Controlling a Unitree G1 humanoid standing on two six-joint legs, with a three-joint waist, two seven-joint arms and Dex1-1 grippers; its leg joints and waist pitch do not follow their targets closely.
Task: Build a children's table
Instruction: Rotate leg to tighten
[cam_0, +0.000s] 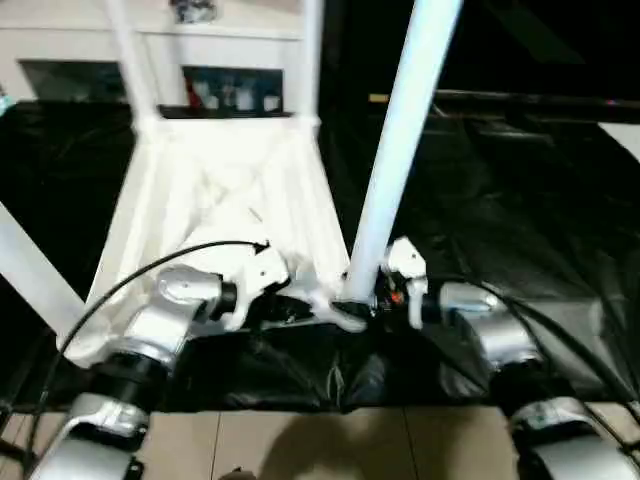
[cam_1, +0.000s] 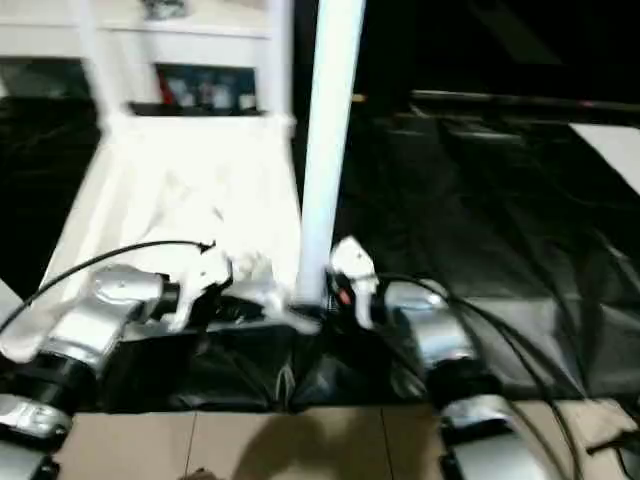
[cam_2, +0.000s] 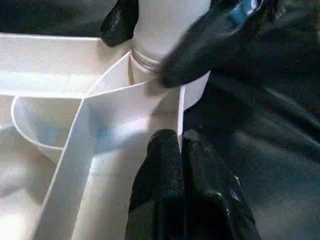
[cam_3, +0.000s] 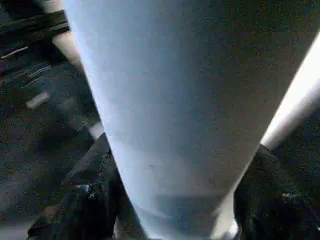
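The white table top (cam_0: 215, 190) lies upside down on a black sheet. Two legs (cam_0: 130, 55) (cam_0: 310, 55) stand in its far corners, and a third leg (cam_0: 30, 265) slants at the left edge. At the near right corner socket (cam_0: 340, 315) a fourth leg (cam_0: 400, 140) stands upright. My right gripper (cam_0: 365, 295) is shut on that leg just above its base; the right wrist view has the leg (cam_3: 165, 120) between both fingers (cam_3: 90, 200). My left gripper (cam_2: 180, 150) is shut on the top's thin rim wall (cam_2: 125, 100) right beside that socket.
The black sheet (cam_0: 500, 200) covers the floor to the right and behind. A white cabinet (cam_0: 230, 45) with glass doors stands at the back. Beige floor tiles (cam_0: 300, 440) lie near my body. A black cable (cam_0: 150, 265) loops over my left forearm.
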